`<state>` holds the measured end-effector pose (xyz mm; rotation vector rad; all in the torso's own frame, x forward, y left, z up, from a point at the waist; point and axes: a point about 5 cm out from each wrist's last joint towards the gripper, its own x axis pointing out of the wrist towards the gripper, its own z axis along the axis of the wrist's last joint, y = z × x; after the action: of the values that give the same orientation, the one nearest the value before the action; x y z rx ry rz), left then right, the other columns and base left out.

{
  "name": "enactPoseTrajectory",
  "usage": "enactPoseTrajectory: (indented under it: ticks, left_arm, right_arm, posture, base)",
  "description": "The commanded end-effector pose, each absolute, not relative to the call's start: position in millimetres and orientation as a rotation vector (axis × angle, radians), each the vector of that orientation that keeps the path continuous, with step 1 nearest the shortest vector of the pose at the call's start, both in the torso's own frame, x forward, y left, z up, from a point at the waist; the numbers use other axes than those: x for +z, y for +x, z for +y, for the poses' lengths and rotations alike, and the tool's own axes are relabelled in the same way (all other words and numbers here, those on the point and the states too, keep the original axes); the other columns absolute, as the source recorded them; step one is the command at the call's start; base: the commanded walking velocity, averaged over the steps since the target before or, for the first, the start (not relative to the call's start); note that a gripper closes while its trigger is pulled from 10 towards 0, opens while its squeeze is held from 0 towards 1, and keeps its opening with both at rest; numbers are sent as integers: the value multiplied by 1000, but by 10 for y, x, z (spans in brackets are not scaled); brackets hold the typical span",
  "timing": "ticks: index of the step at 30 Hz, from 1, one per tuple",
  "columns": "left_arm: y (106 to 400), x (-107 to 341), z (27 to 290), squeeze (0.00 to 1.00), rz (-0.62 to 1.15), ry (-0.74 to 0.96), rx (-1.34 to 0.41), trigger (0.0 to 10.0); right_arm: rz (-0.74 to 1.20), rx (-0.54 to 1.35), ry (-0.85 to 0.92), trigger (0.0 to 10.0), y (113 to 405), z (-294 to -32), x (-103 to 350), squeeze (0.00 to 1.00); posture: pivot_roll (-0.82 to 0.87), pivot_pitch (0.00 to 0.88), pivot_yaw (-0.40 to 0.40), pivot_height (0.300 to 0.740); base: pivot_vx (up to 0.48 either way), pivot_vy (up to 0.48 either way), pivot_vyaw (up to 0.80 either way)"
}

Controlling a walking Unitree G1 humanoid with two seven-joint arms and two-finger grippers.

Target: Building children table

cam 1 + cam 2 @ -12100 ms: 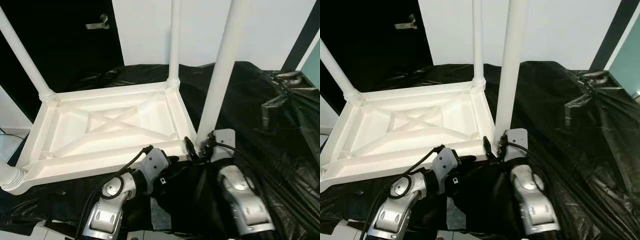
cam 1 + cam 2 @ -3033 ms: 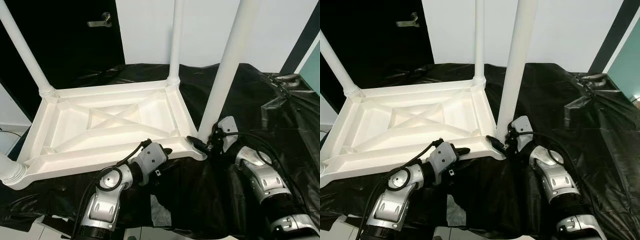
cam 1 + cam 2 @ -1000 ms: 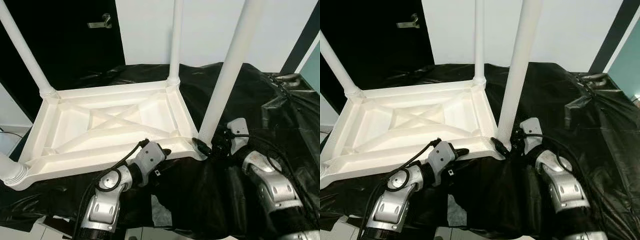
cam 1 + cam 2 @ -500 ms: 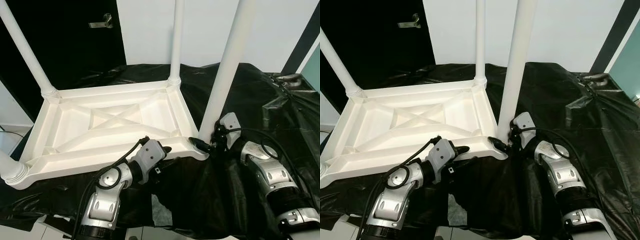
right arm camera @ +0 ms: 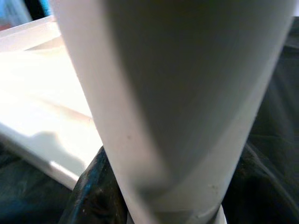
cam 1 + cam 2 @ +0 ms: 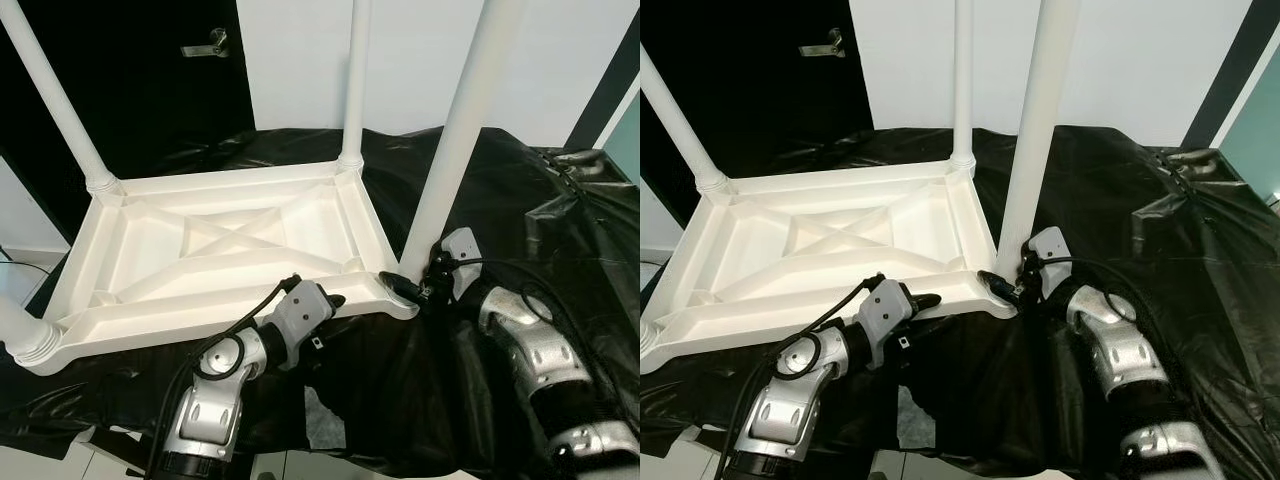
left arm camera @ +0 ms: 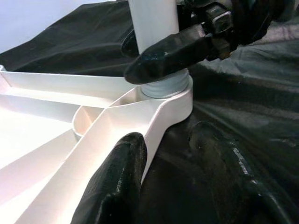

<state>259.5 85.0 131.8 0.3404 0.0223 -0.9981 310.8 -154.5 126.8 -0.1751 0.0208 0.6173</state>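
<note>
Right gripper (image 6: pixel 412 292) found clamped on the base of the near leg (image 6: pixel 455 150), at the corner socket of the upturned white table top (image 6: pixel 225 255), lying on black sheeting (image 6: pixel 500 190); left gripper (image 6: pixel 325 305) set astride the near rim, fingers spread. In the left wrist view, one finger (image 7: pixel 117 177) seen inside the rim, the other outside. In the right wrist view, the leg (image 5: pixel 177 102) held close. Judged light, stiff, smooth moulded plastic; best taken low by the socket, not high.

Home rm: door handle (image 6: pixel 204 42), wall (image 6: pixel 420 60)
</note>
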Motion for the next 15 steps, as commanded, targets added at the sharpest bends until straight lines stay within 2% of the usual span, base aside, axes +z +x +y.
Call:
enactPoseTrajectory:
  ticks: [1, 4, 8, 15]
  left_arm:
    - [2631, 1314, 882, 0, 10, 326, -856, 10000]
    - [2620, 1307, 879, 0, 13, 324, -858, 10000]
    - [2611, 1303, 884, 0, 18, 321, -859, 10000]
    - [2611, 1303, 890, 0, 19, 321, -855, 10000]
  right_arm:
    - [68, 567, -198, 10000, 3086, -1556, 1177, 0]
    - [55, 498, -179, 10000, 3063, -1492, 1174, 0]
    - [40, 201, -127, 10000, 3063, -1402, 1175, 0]
    - [34, 63, -106, 10000, 3023, -1345, 1179, 0]
  posture:
    - [76, 0, -19, 740]
    - [74, 0, -18, 740]
    - [75, 0, -17, 740]
    - [76, 0, -17, 740]
  base:
    - [0, 0, 0]
    - [0, 0, 0]
    - [0, 0, 0]
    - [0, 0, 0]
